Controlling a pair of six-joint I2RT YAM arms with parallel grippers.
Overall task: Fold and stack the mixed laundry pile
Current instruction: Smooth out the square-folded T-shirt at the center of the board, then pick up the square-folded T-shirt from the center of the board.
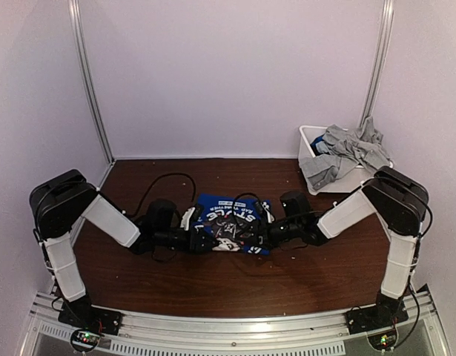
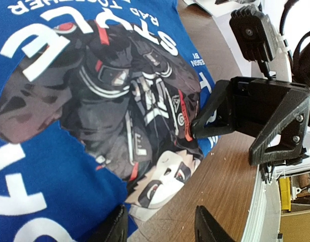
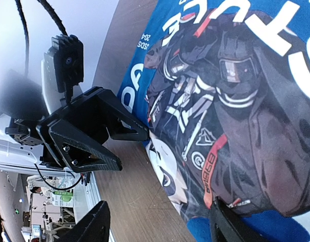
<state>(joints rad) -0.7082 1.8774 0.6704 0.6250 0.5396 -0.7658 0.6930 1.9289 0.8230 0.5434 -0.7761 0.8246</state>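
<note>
Barely started: one blue shirt (image 1: 229, 213) lies folded, print up, on the table (image 1: 213, 285), the left gripper (image 1: 207, 242) and right gripper (image 1: 259, 236) both have jaws spread astride its near edge, grey garments (image 1: 346, 152) are heaped in the bin (image 1: 308, 138), and nothing is stacked.

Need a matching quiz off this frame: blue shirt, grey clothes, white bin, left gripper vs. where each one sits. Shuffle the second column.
Things:
1. blue shirt
2. grey clothes
3. white bin
4. left gripper

Places:
A. far right corner of the table, by the wall
B. draped over the bin's rim
C. folded mid-table, between the two arms
D. at the shirt's near left edge, jaws apart

Pairs: 1-C, 2-B, 3-A, 4-D
</note>
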